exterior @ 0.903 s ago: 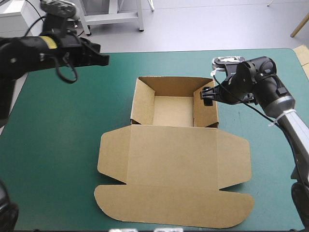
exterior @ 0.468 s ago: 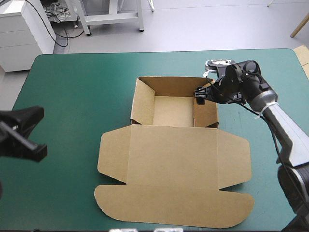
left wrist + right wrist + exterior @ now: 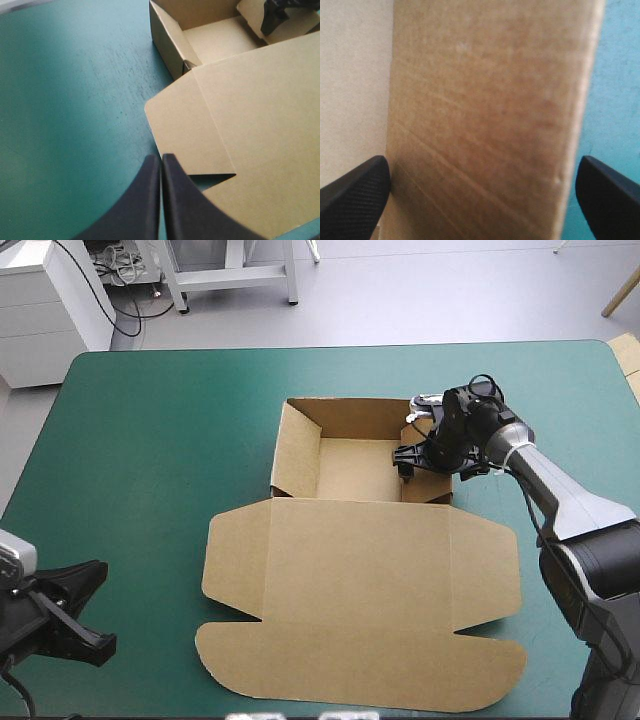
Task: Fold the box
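Your right end effector (image 3: pixel 405 462), from above, sits at the right wall of the brown box (image 3: pixel 360 570), an open tray mid-worktop (image 3: pixel 150 440), lid flat. Left wrist view: left end effector (image 3: pixel 161 159) clenched, pointing toward the lid's left flap. Right wrist view: black fingers (image 3: pixel 355 192) released, straddling that wall.

Brown box (image 3: pixel 362 570), open tray with raised walls at mid-table, lid flat toward the near edge.
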